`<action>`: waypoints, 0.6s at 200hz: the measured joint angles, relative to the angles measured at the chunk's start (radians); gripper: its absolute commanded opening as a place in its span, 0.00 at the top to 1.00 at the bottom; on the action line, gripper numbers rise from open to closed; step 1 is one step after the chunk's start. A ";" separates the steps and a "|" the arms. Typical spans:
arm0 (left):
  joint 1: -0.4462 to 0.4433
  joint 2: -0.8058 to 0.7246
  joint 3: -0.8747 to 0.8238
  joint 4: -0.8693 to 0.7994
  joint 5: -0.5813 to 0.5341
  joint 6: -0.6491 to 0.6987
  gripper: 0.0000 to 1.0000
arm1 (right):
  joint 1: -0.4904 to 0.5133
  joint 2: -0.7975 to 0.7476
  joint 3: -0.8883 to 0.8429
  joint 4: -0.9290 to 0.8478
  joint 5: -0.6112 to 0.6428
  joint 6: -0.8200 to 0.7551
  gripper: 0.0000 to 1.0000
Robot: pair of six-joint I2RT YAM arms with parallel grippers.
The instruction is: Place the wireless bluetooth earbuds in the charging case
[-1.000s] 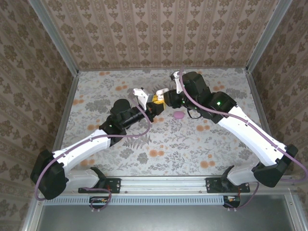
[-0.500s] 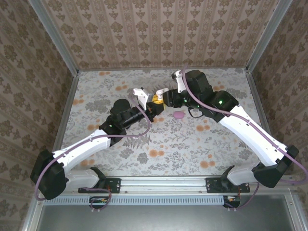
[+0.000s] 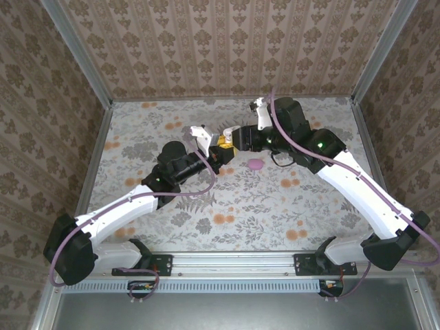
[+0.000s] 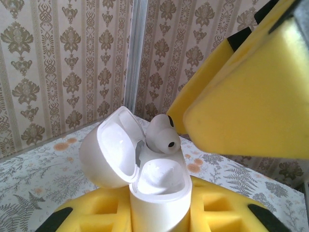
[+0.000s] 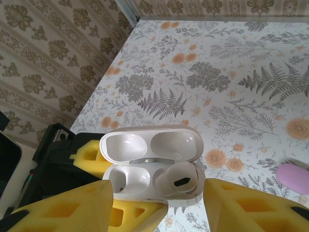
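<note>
The left gripper (image 3: 218, 150) is clamped on the case (image 5: 152, 169), whose lid (image 5: 149, 142) stands open. A white earbud (image 5: 177, 181) sits in one socket. The right gripper (image 5: 157, 210) hangs close over it, jaws half apart, holding nothing. A pink oval object (image 5: 295, 176) lies nearby on the table (image 5: 231, 72).

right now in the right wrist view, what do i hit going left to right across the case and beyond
in the open charging case: empty socket → white earbud in the other socket → pinkish-purple oval object lying on the table
</note>
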 measured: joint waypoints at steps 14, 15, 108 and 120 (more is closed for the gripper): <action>0.000 0.000 0.000 0.000 0.000 0.000 0.75 | -0.007 -0.003 0.000 0.001 -0.003 0.012 0.54; 0.000 0.000 0.000 0.000 0.000 0.000 0.75 | -0.007 -0.003 0.000 0.001 -0.003 0.011 0.54; 0.000 0.000 0.002 0.000 0.004 0.000 0.75 | -0.023 -0.011 -0.021 0.036 -0.045 0.044 0.65; 0.000 0.000 0.002 -0.001 0.006 0.000 0.75 | -0.027 -0.010 -0.021 0.045 -0.067 0.047 0.65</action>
